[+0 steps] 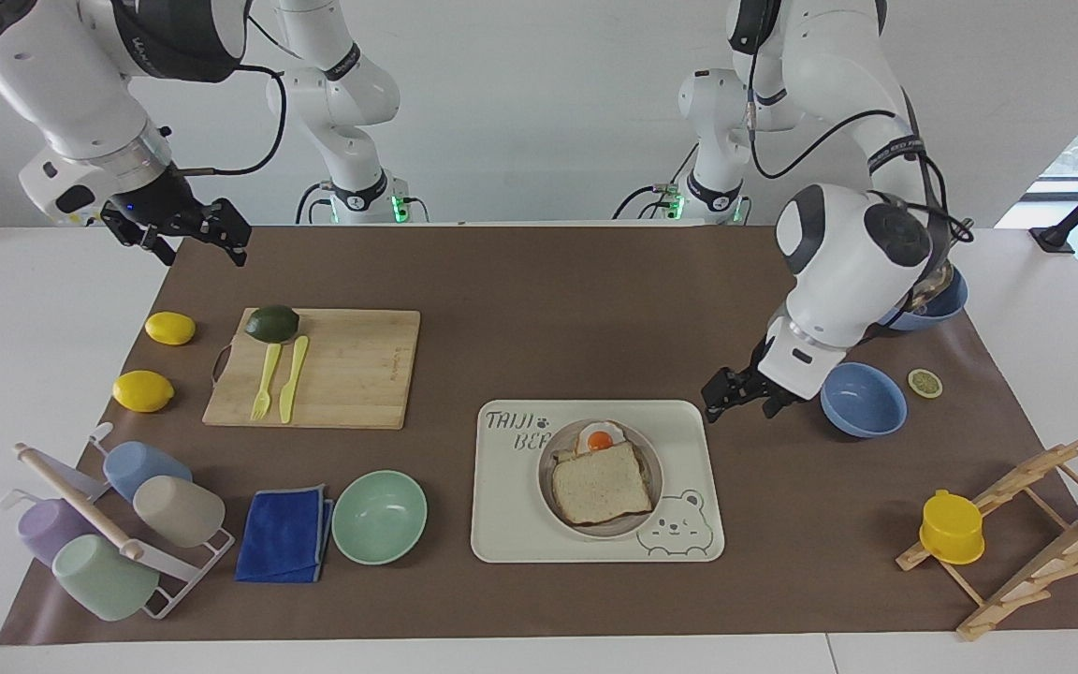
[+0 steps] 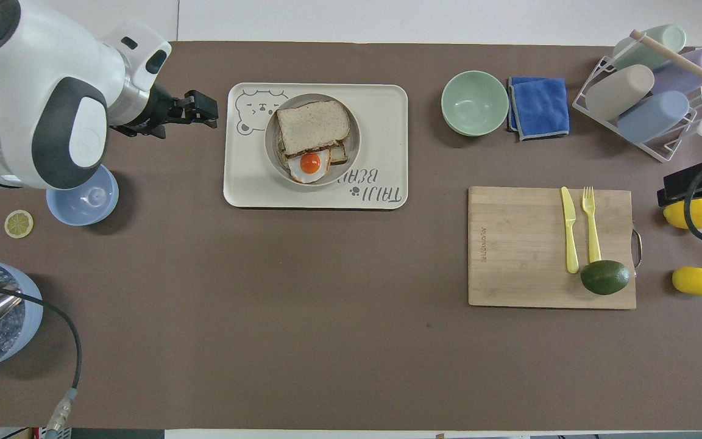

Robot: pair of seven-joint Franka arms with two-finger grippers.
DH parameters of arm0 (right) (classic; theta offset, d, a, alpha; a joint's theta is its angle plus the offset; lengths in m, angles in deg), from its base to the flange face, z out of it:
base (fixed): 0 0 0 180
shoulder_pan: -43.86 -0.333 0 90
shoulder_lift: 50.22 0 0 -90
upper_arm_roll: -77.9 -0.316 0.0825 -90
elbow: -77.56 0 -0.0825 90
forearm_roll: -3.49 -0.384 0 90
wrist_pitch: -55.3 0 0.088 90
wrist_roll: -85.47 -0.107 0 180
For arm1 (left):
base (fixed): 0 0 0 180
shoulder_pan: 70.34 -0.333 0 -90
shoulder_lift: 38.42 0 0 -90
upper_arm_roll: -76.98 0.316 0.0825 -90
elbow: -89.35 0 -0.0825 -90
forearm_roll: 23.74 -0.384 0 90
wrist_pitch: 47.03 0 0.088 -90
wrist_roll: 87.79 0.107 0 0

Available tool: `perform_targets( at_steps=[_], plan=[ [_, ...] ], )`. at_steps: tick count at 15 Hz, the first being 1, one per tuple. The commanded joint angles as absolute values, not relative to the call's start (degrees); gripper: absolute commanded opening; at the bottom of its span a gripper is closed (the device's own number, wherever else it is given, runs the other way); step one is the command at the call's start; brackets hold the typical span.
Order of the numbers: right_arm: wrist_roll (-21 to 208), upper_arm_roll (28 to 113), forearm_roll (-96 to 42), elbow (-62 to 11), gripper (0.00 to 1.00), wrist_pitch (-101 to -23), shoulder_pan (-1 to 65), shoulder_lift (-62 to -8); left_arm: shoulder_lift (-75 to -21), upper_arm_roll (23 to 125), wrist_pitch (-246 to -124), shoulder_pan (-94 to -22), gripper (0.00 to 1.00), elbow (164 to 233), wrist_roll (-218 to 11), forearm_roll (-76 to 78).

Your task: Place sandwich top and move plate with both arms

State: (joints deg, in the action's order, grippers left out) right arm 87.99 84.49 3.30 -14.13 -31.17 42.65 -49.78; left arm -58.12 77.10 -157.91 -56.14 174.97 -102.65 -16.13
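Observation:
The sandwich top (image 1: 600,487) (image 2: 313,125) lies flat on the slice with the fried egg (image 1: 600,437) (image 2: 310,163), which sticks out on the side nearer the robots. Both rest in the plate (image 1: 546,468) (image 2: 353,152) on the bear tray (image 1: 520,524) (image 2: 381,110). My left gripper (image 1: 724,391) (image 2: 205,111) hangs open and empty above the mat, just off the tray's edge toward the left arm's end. My right gripper (image 1: 225,234) waits open over the mat's edge, above a lemon beyond the cutting board (image 1: 342,374) (image 2: 521,256).
A mint green bowl (image 1: 380,515) and a blue cloth (image 1: 284,534) lie beside the tray. Two blue bowls (image 1: 862,401) (image 1: 946,304) stand under the left arm. The board carries an avocado (image 1: 271,323), a fork and a knife. Lemons, a cup rack (image 1: 118,534) and a wooden rack (image 1: 1026,524) line the ends.

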Motion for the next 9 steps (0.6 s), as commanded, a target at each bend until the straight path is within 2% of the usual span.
perform_targets(
  at_steps=[1, 9],
  plan=[
    [88.19, 84.75, 2.79, -15.16, 1.0, -30.92, 42.71, -50.66, -52.5, 77.77, -153.31, -56.19, 1.0, 176.71, -102.12, -20.47],
    [88.19, 84.75, 2.79, -15.16, 1.0, -30.92, 42.71, -50.66, -40.02, 78.12, -135.73, -57.6, 1.0, 177.85, -102.03, -23.03]
  ],
)
